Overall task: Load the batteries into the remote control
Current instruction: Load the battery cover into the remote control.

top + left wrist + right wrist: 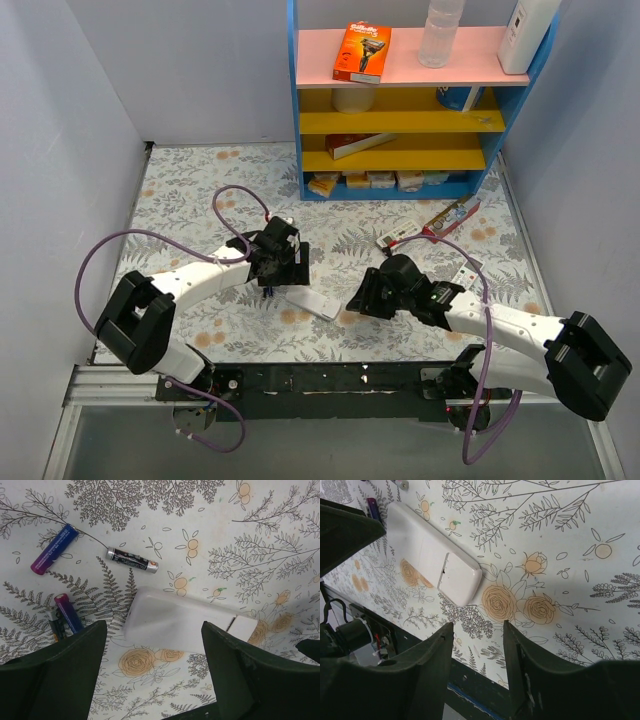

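remote control (180, 622) back-up, pretty much under my left gripper (153, 627)
long axis runs left-right, right gripper (478, 625) just off its right end; both jaws apart, empty

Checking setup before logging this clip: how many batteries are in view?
4, all in the left wrist view: a purple-blue battery at upper left, a black-and-silver battery above the remote control, a purple battery beside a greenish battery at lower left. Others may be hidden.

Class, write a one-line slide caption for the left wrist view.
Left gripper open over the remote control, lying back up on the floral cover, four batteries loose beside it.
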You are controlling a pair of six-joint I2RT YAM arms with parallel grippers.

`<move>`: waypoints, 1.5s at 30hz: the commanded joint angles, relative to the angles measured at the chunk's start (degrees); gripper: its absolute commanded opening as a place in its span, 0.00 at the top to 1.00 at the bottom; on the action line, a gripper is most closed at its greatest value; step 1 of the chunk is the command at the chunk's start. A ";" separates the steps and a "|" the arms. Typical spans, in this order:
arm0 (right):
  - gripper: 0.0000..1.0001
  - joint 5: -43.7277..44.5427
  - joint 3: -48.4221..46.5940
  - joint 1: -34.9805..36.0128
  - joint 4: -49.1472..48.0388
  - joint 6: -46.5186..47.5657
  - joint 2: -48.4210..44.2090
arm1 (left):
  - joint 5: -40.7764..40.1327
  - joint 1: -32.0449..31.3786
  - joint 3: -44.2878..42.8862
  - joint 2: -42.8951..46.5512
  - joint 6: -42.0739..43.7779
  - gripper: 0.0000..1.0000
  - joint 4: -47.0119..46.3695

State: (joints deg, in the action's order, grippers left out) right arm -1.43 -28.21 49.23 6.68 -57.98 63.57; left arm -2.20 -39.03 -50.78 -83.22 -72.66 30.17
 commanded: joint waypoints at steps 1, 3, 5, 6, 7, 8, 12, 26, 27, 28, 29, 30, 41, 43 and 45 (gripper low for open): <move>0.49 1.25 0.70 0.34 -4.13 -2.23 2.16 | 2.11 0.35 -1.86 -1.67 2.17 0.26 0.76; 0.50 1.26 0.87 0.43 -4.74 -2.40 2.87 | 2.11 0.35 -1.69 -2.29 2.52 0.27 0.59; 0.50 1.17 1.22 0.43 -6.06 -2.67 3.58 | 2.11 0.44 -1.34 -2.91 2.61 0.30 0.33; 0.50 1.08 1.57 0.43 -6.15 -2.84 3.75 | 2.11 0.44 -1.25 -3.09 2.70 0.31 -0.02; 0.51 0.82 1.66 0.51 -6.06 -3.02 4.45 | 2.11 0.44 -1.16 -3.26 2.79 0.32 -0.11; 0.51 0.73 1.66 0.51 -7.89 -2.93 4.72 | 3.85 0.44 -1.16 -3.79 2.79 0.33 -0.11; 0.53 0.12 1.75 0.69 -9.40 -3.02 6.56 | 5.62 0.44 -0.63 -3.79 2.97 0.36 -0.81; 0.55 -0.68 -0.09 1.66 -13.27 -1.79 13.77 | 9.93 0.35 6.13 0.07 -1.25 0.43 -3.28; 0.55 -0.42 -0.44 1.66 -13.18 -1.18 13.95 | 9.84 0.35 6.31 0.51 -1.34 0.43 -3.28; 0.56 -0.33 -0.62 1.66 -13.36 -1.00 14.04 | 10.02 0.35 6.57 0.78 -1.43 0.43 -3.37; 0.56 -0.15 -0.71 1.66 -13.36 -0.83 14.04 | 10.11 0.35 6.66 1.21 -1.52 0.43 -3.28; 0.55 0.02 -1.14 1.66 -13.27 -0.48 14.04 | 10.54 0.35 6.84 1.39 -1.86 0.43 -3.37; 0.56 4.51 -5.81 1.66 -8.79 5.85 14.48 | 11.86 0.35 7.89 2.98 -2.66 0.46 -3.81; 0.55 4.86 -7.12 1.57 -8.09 6.73 15.26 | 12.39 0.35 7.98 3.24 -2.92 0.46 -3.81; 0.55 4.95 -8.35 1.57 -6.77 7.09 16.66 | 12.74 0.35 8.33 3.59 -3.36 0.46 -4.16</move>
State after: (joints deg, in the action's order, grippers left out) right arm 1.34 -32.69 50.65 -2.57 -53.58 78.08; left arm 8.58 -38.68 -43.46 -82.91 -75.07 26.94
